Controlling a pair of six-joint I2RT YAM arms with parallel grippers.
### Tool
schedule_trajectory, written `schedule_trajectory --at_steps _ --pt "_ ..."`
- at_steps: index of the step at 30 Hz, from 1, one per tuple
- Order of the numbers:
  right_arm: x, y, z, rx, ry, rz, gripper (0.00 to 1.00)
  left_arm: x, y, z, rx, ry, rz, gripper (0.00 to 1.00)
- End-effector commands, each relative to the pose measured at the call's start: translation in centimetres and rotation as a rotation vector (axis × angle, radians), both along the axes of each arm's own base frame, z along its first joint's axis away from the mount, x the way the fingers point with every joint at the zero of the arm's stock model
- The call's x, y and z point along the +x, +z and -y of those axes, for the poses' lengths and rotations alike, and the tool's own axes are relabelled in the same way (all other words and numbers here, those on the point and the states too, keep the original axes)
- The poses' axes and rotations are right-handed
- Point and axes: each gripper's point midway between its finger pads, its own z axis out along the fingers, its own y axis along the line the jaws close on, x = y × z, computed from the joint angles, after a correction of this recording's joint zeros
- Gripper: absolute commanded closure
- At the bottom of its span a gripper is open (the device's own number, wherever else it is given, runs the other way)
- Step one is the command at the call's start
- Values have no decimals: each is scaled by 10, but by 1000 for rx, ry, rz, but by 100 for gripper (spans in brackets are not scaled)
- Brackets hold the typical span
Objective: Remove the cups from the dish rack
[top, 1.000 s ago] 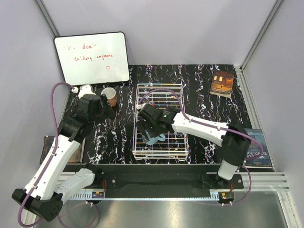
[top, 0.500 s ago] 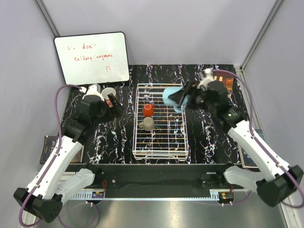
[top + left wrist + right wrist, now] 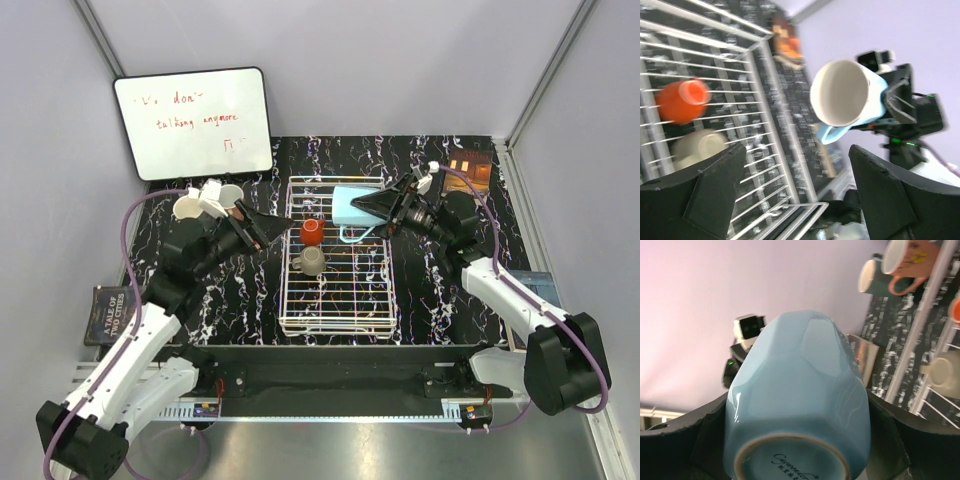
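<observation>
Above the far right corner of the dish rack [image 3: 336,330], the right pincer [image 3: 385,207] is clamped on the light blue mug [image 3: 352,208]. The mug is carried on its side, its pale mouth toward the left arm and its handle hanging down. It is clear of the wires, so the step in hand looks like the carry-out.

The next move calls for the left pincer to reach across and take the mug while the right pincer holds it over the rack.

The left pincer [image 3: 268,230] hangs with its fingers spread wide and nothing in them, just over the rack's left rim. It points toward the red mug [image 3: 312,231] and the taupe mug [image 3: 311,260], which sit touching or nearly so in the middle of the rack.

Off the rack, the salmon mug [image 3: 910,262] and the dark grey mug [image 3: 875,276] stand close together on the far left of the desk. That corner is crowded.
</observation>
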Motion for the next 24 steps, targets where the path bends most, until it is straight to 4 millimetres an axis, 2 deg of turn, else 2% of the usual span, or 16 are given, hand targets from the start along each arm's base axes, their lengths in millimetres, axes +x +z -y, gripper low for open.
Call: schedule_trajectory --at_steps 1,4,10,13,14,16,20,24 --pt "-31 69 -1 164 129 233 100 -14 58 23 -205 -163 182 12" --pt "-34 62 -2 172 156 212 100 -15 69 29 -279 -197 210 14" --pt "-37 45 -3 130 168 182 100 -15 86 48 -272 -237 239 15" --pt "-36 37 -5 117 174 167 100 -19 87 63 -264 -263 238 16" --pt "-36 35 -5 114 176 164 100 -26 92 72 -266 -291 249 16" --pt "-35 32 -5 111 176 159 100 -25 88 82 -258 -299 234 17" --pt "-36 30 -5 107 184 161 100 -38 85 105 -255 -356 223 18" --pt "-38 34 -5 113 190 166 100 -42 82 118 -251 -385 215 19"
